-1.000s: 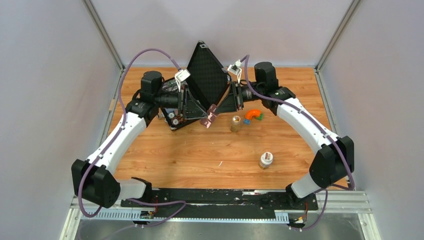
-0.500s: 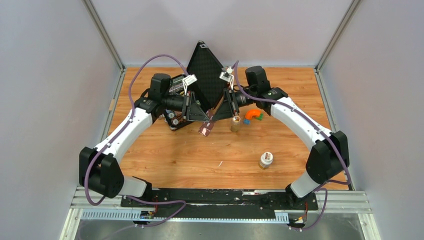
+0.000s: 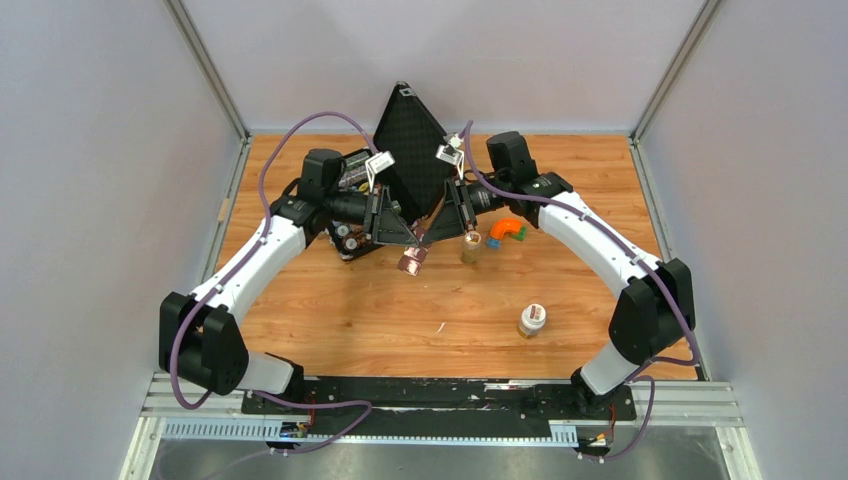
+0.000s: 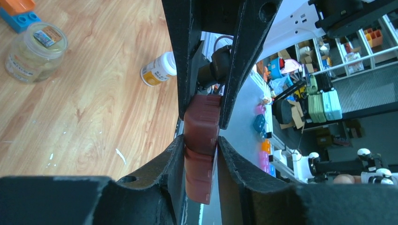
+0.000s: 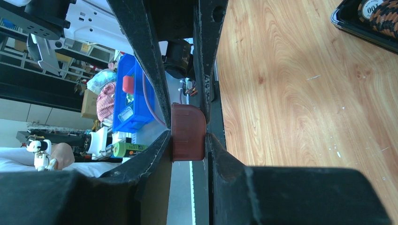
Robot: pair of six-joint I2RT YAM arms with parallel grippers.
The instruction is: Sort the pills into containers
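Note:
The containers, a dark brown strip of joined compartments (image 3: 410, 261), hang in the air over the table's middle, in front of the black case. Both grippers hold the strip from opposite sides. My left gripper (image 3: 408, 241) is shut on it; in the left wrist view the strip (image 4: 202, 136) sits between my fingertips (image 4: 201, 140). My right gripper (image 3: 428, 234) is shut on its other end, with the strip (image 5: 187, 129) pinched between its fingertips (image 5: 187, 138). All lids look closed. A clear jar (image 3: 471, 246) and a white-capped pill bottle (image 3: 532, 320) stand on the table.
A large black hard case (image 3: 412, 155) stands open behind the grippers, lid raised, its base (image 3: 348, 242) under the left arm. An orange curved piece and a blue block (image 3: 506, 231) lie beside the jar. The cell walls close in the back and sides.
Both arms have drawn closer together and the strip has come down and slightly towards the near side. Little has moved in the last half second.

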